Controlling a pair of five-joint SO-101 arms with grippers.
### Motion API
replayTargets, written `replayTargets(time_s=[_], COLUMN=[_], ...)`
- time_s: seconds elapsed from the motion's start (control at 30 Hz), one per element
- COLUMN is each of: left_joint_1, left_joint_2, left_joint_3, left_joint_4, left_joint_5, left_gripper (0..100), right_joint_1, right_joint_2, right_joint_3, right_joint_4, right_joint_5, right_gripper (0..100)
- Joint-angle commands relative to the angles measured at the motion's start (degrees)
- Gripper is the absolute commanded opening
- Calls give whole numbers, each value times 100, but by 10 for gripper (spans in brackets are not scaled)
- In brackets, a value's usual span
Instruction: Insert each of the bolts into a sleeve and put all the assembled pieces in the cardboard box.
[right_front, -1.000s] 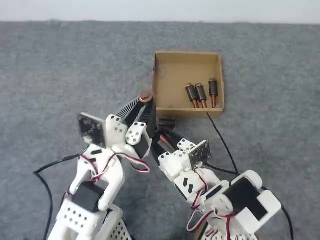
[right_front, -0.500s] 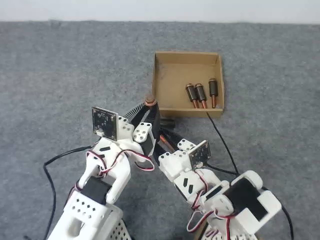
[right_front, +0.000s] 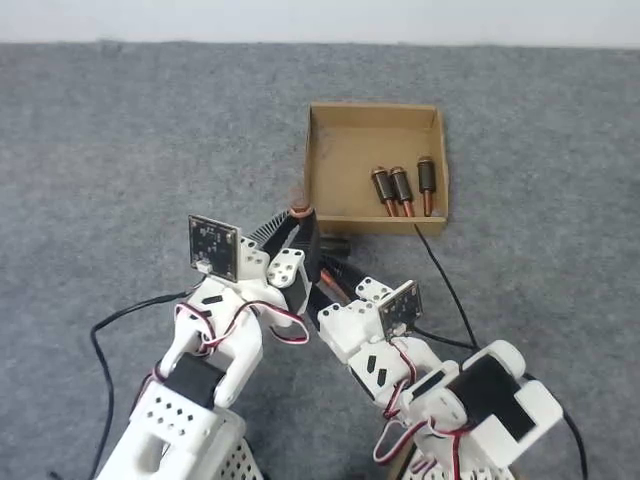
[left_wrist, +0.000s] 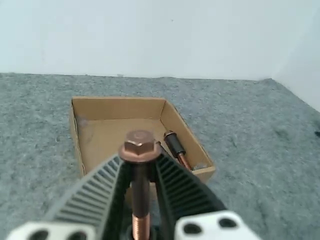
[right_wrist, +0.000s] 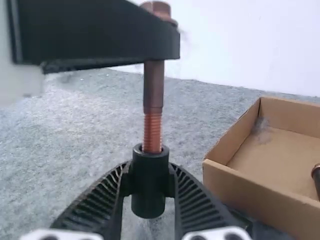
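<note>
Gripping the bolt (left_wrist: 138, 146) just under its head, the left claw (left_wrist: 139, 167) holds it upright, directly above the sleeve (right_wrist: 148, 197). The right claw (right_wrist: 148, 172) clamps that sleeve upright just outside the box's (right_front: 376, 225) near wall. Their long axes line up and the threaded tip sits in the sleeve's mouth, so the push ahead looks straight down. Since a second ago the left arm has swung in and lowered the bolt. Three finished pieces (right_front: 402, 187) lie inside the box.

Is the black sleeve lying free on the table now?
No, the right gripper holds the sleeve upright between its fingers, with the bolt entering its top.
</note>
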Motion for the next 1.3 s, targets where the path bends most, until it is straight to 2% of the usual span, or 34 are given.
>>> replayTargets(time_s=[0.0,0.17,0.37,1.27], left_joint_1=[26,26,44,9], left_joint_2=[-9,26,0,-9], left_joint_3=[-110,-75,-48,646], left_joint_4=[26,26,422,422], left_joint_5=[97,97,97,88], left_gripper=[12,12,12,13], right_joint_1=[110,259,321,321], right_joint_2=[-92,-92,-92,-92], right_joint_3=[123,114,114,114], right_joint_4=[-145,-145,-145,-145], right_joint_5=[369,554,554,563], right_gripper=[7,7,7,7])
